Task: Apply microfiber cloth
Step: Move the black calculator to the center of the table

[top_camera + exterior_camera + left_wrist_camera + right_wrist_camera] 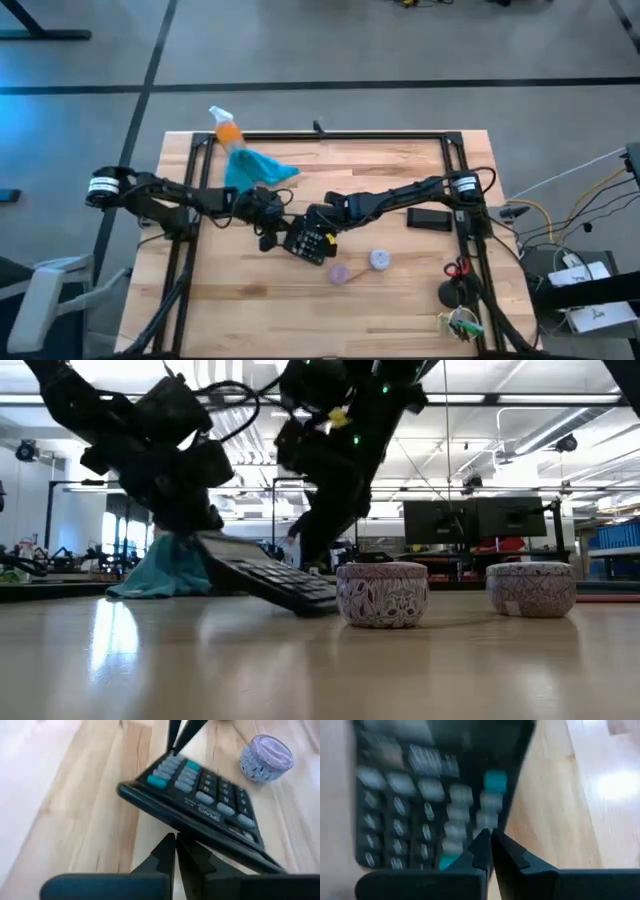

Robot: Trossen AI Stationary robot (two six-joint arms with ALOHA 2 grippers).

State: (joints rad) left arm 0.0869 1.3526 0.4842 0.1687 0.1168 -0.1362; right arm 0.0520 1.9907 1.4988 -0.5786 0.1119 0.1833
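Bright ceiling strips glare on counter (300,660) in low view; calculator (435,795) blurred in right wrist view.

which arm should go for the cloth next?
Left, probably. In the high view the left gripper sits just below the teal cloth, on the same side of the table. The right gripper is at the tilted calculator, farther from the cloth. Both grippers look shut.
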